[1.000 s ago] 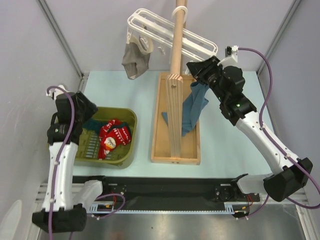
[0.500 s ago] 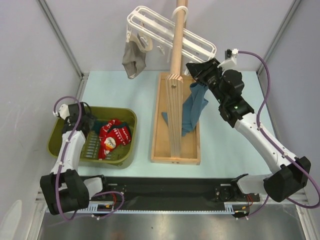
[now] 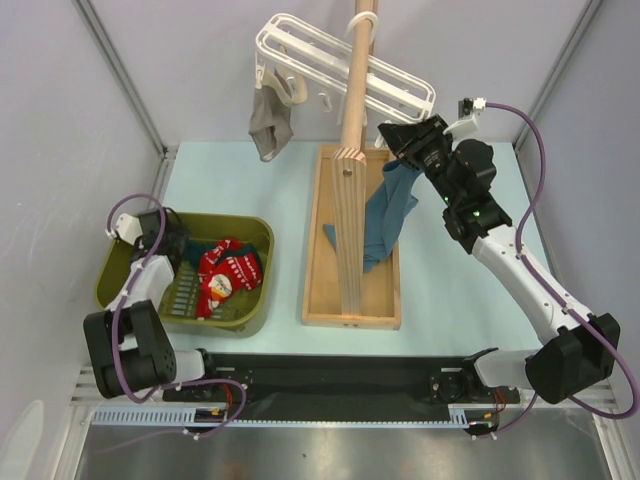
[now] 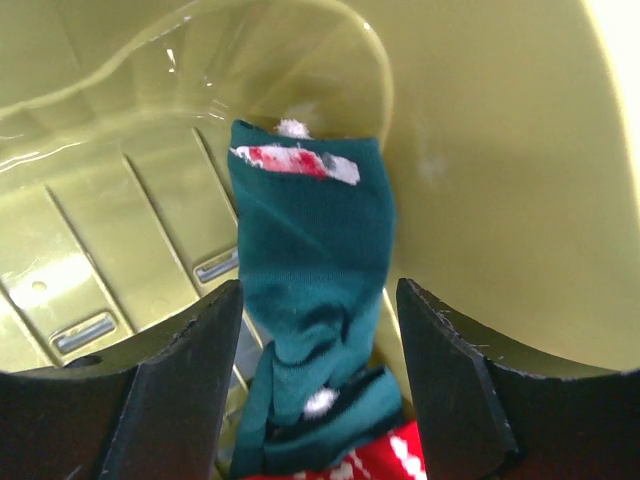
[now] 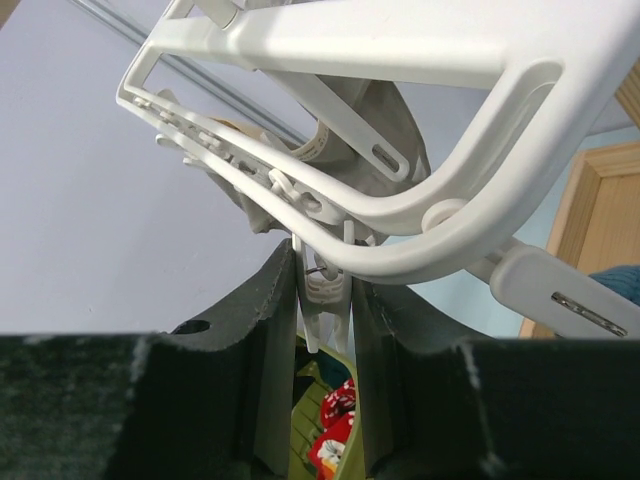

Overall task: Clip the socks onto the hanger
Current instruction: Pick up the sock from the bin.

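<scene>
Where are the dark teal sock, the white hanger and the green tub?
dark teal sock (image 4: pixel 310 250): left wrist view, middle of its fabric.
white hanger (image 5: pixel 350 40): right wrist view, its broad outer bar.
green tub (image 3: pixel 245 318): top external view, its near wall.

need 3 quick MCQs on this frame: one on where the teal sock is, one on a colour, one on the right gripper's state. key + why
1. The teal sock lies:
A on the wooden tray
B in the green bin
C on the tabletop

2. The hanging sock at the left end of the hanger is:
A red
B yellow
C grey-beige

3. The right gripper is:
A shut on a clip peg
B wide open in free air
C holding a red sock

Key:
1 B: the bin's walls and ribbed floor surround the sock in the left wrist view.
2 C: the top view shows pale grey-beige cloth.
3 A: the right wrist view shows its fingers pressed on a white peg under the hanger.
</scene>
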`<action>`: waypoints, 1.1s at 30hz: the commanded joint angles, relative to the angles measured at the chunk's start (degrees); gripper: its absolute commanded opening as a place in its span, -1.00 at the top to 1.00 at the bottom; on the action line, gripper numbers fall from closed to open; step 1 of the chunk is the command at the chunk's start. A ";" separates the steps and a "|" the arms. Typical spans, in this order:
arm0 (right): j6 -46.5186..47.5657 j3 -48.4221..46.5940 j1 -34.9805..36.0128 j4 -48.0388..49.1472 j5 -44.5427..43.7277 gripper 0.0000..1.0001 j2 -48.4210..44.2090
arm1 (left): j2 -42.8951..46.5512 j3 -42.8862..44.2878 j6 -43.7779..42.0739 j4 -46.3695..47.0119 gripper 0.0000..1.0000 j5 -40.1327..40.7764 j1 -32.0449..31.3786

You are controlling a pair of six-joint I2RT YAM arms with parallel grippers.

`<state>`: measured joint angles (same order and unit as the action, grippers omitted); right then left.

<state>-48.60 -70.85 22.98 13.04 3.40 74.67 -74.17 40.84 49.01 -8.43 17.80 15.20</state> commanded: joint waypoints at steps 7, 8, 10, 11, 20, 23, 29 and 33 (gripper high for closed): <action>-0.88 1.06 -0.48 -0.47 1.26 1.00 -0.58 | -5.54 4.60 1.43 3.24 -0.33 2.59 0.62; -0.97 0.98 -0.40 -0.38 1.35 1.00 -0.50 | -6.59 5.38 1.61 3.15 -0.31 2.68 0.62; -0.97 0.89 -0.31 -0.29 1.35 1.00 -0.32 | -7.82 6.26 1.78 2.11 -0.29 2.94 0.71; -1.06 0.80 -0.13 -0.29 1.35 1.00 -0.23 | -8.87 7.40 2.05 1.31 -0.26 3.03 0.71; -0.62 0.63 0.57 -0.56 0.64 1.00 -0.23 | -5.73 6.71 0.91 -0.71 0.69 4.00 0.79; -0.53 0.19 0.92 -0.99 0.47 1.00 -0.06 | -2.22 6.27 -0.32 -2.47 1.00 3.82 0.71; 0.26 -0.43 1.80 -1.87 0.29 1.00 0.03 | 12.19 5.30 -4.70 -7.83 1.00 -1.79 0.44; 0.96 -1.13 2.07 -2.31 0.91 1.00 0.38 | 24.22 6.09 -8.32 -8.98 1.00 -8.39 -0.87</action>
<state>-49.21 -70.61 24.53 13.63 3.73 74.67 -57.41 45.78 45.01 -16.32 14.94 15.11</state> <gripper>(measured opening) 0.291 0.011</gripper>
